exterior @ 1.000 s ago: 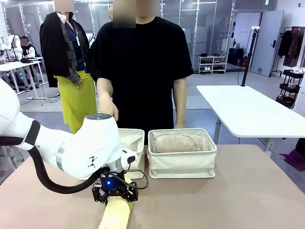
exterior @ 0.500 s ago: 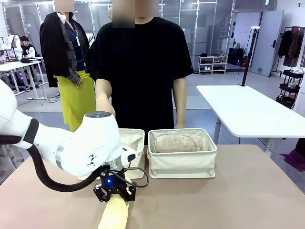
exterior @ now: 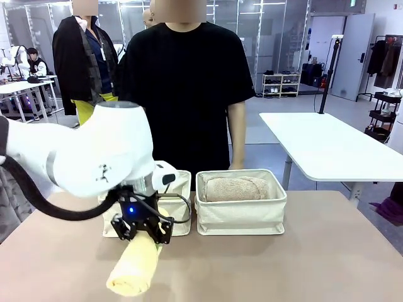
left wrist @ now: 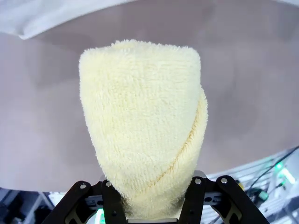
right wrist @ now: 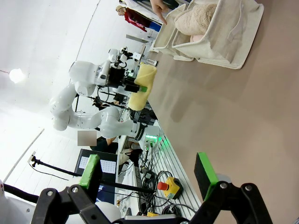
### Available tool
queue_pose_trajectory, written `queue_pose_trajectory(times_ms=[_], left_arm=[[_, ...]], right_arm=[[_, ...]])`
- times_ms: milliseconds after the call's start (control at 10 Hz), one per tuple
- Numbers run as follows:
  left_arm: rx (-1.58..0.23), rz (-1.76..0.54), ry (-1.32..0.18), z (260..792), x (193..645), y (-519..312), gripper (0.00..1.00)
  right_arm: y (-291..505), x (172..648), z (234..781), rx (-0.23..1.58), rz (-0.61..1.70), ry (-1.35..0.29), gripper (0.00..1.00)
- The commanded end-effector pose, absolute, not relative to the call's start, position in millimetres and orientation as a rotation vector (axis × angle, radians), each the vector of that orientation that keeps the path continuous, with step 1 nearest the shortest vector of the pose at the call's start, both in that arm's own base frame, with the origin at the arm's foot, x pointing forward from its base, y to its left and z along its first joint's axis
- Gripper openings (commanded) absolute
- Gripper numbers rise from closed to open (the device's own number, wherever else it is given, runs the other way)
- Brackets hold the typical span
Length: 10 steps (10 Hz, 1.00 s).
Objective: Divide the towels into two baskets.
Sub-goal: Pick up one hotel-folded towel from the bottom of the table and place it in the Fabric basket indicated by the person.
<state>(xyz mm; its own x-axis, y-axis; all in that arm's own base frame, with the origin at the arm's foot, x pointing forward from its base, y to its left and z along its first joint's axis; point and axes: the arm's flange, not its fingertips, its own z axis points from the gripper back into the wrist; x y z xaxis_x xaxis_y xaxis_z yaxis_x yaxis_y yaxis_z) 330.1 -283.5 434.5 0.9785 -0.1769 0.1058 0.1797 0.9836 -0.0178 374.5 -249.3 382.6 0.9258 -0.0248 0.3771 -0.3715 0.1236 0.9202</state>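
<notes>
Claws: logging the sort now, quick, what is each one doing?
Left claw: shut on the pale yellow towel, lifted off the table.
Right claw: open, holding nothing.

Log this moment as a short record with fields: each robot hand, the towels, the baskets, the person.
left hand: shut on the yellow towel, holding it clear above the table
right hand: open, holding nothing, above bare table
tan towel: lying in the right basket
left basket: partly hidden behind the left arm, contents cannot be told
person: stands behind the baskets at the far side
</notes>
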Motion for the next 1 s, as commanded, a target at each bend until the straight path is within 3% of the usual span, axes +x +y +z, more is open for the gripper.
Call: queue_pose_trajectory(times_ms=[0,200,400,500,700,800,900], left_arm=[[-0.012,-0.271,-0.104,456.8,338.8,-275.1,0.35],[-0.016,-0.404,-0.05,475.0,341.0,-268.8,0.35],[0.087,-0.913,0.095,495.4,338.6,-245.8,0.35],[0.104,-1.116,0.095,508.4,340.0,-234.8,0.35],[0.167,-1.139,0.03,519.2,345.1,-237.9,0.35],[0.103,-1.165,-0.003,517.9,340.4,-244.2,0.35],[0.108,-1.037,0.088,507.3,342.6,-238.5,0.35]], right_arm=[[-247.0,372.5,385.2,1.432,0.261,-0.343,1.0],[-247.0,372.5,385.2,1.432,0.261,-0.343,1.0],[-247.0,372.5,385.2,1.432,0.261,-0.343,1.0],[-247.0,372.5,385.2,1.432,0.261,-0.343,1.0],[-247.0,372.5,385.2,1.432,0.261,-0.343,1.0],[-247.0,372.5,385.2,1.432,0.261,-0.343,1.0],[-247.0,372.5,385.2,1.432,0.261,-0.343,1.0]])
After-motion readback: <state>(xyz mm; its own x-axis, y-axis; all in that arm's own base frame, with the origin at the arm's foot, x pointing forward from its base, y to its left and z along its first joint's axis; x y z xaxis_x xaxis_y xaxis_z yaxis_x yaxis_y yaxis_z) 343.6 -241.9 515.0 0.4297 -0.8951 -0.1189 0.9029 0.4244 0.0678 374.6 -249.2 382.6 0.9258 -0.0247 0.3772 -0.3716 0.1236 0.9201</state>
